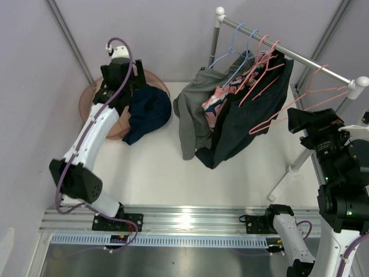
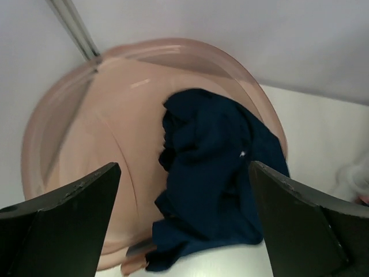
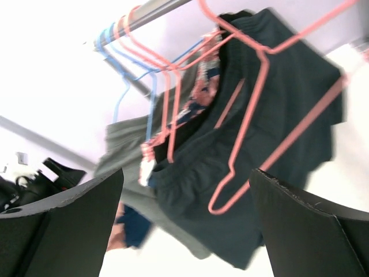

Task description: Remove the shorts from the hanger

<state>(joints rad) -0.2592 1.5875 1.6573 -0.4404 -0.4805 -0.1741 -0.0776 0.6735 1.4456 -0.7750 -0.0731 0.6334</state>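
Left pincer [image 2: 184,166] is being held wide and empty above the pink basin [image 2: 69,133], where the navy shorts [image 2: 213,173] are lying heaped. Over mid-worktop [image 1: 155,167], the grey shorts [image 1: 189,118], pink print shorts [image 1: 214,105] and black shorts [image 1: 248,124] are being carried on hangers [image 3: 262,53] along the rail [image 1: 288,52]. Right pincer [image 3: 186,170] is being aimed at the emptied pink hanger, wide, nothing gripped. Judged: one pair done and its emptied hanger being addressed, so a slide of it along the rail to the others is being called for.

Pale lilac walls [image 1: 173,29], white tabletop [image 1: 155,167]
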